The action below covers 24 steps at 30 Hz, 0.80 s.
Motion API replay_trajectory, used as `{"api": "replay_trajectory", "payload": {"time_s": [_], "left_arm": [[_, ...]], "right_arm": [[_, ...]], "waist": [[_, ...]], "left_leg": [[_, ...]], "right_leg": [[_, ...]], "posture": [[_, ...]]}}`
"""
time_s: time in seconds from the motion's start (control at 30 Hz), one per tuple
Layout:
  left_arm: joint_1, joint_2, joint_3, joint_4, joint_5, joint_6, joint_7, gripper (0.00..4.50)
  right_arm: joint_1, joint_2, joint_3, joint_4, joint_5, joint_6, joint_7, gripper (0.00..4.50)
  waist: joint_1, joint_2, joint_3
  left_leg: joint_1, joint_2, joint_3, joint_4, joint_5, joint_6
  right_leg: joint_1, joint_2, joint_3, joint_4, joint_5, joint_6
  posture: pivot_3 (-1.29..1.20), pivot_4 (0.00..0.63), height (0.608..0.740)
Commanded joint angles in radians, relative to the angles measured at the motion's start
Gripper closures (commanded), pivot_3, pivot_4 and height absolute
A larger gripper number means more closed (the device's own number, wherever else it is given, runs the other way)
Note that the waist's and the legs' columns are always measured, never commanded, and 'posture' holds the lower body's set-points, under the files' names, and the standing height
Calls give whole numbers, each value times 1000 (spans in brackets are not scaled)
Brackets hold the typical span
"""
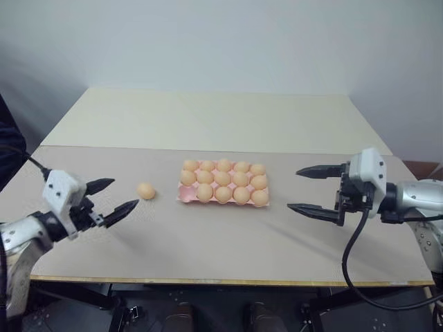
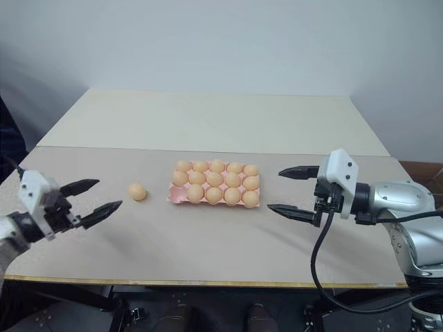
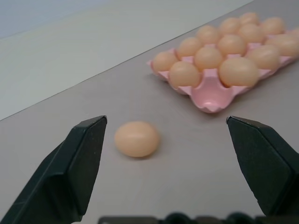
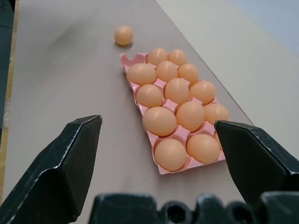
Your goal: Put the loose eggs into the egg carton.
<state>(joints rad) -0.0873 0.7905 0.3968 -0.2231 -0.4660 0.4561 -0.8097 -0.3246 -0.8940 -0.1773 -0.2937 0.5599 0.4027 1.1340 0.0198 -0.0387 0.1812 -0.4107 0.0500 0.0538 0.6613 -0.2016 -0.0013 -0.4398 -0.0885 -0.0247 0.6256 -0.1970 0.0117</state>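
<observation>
The egg carton (image 4: 164, 171) lies on the table (image 4: 60, 79), fourteen of its cups filled with eggs. The corner cup (image 4: 132, 59) farthest from the right gripper (image 4: 161, 158) is bare. One loose egg (image 4: 124, 35) rests beyond that corner, apart from the carton. The gripper's fingers (image 4: 63, 170) stand wide, holding nothing.

**No words to read**

There are no words, numbers, brand names or signs that can be read in any of the views.
</observation>
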Motion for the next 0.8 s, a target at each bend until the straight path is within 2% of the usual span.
{"api": "replay_trajectory", "payload": {"time_s": [0.03, 0.17, 0.27, 0.53, 0.63, 0.77, 0.8], "left_arm": [[-124, -22, -94, 136, 89, -63, 48, 34], [-311, -93, -217, 383, 213, -140, 117, 34], [-393, -119, -280, 538, 252, -199, 65, 34], [-470, -137, -347, 724, 289, -238, -22, 34], [-474, -135, -344, 737, 302, -214, -4, 642], [-451, -127, -327, 704, 292, -220, -16, 1889], [-444, -124, -322, 686, 290, -224, -17, 1981]], "right_arm": [[-21, -13, -17, -14, 2, -24, 10, 0], [-6, -8, -27, -46, 12, -14, -5, 0], [12, -11, -43, -71, 17, -6, -21, 0], [61, -15, -95, -143, 48, 20, -63, 0], [70, -14, -99, -153, 50, 18, -75, 0], [76, -11, -96, -152, 47, 7, -82, 0], [75, -8, -94, -151, 45, 2, -85, 0]], "waist": [[-1, 0, 0], [1, -1, 0], [-3, -1, 0], [-8, -1, 0], [-7, -1, -1], [-9, -1, -1], [-9, -1, -1]], "left_leg": [[0, 0, 0, 0, 0, 0], [-2, 0, 0, 0, 0, 0], [-3, -1, 0, 0, 0, 0], [-3, 0, 0, 0, 0, 1], [-3, 0, 0, 0, 0, 1], [-3, 0, 0, 0, 0, 1], [-3, 0, 0, 0, 0, 1]], "right_leg": [[0, 0, 0, 0, 0, 0], [0, 0, 0, -1, 3, 5], [-1, 1, 0, -1, 4, 7], [-2, 1, 0, -1, 4, 7], [-1, 0, 0, 0, 4, 7], [-1, 0, 0, 0, 4, 7], [-1, 0, 0, 0, 4, 7]], "posture": [[0, 150, 740], [0, 150, 740], [0, 150, 740], [0, 150, 740], [0, 150, 740], [0, 150, 740], [0, 150, 740]]}}
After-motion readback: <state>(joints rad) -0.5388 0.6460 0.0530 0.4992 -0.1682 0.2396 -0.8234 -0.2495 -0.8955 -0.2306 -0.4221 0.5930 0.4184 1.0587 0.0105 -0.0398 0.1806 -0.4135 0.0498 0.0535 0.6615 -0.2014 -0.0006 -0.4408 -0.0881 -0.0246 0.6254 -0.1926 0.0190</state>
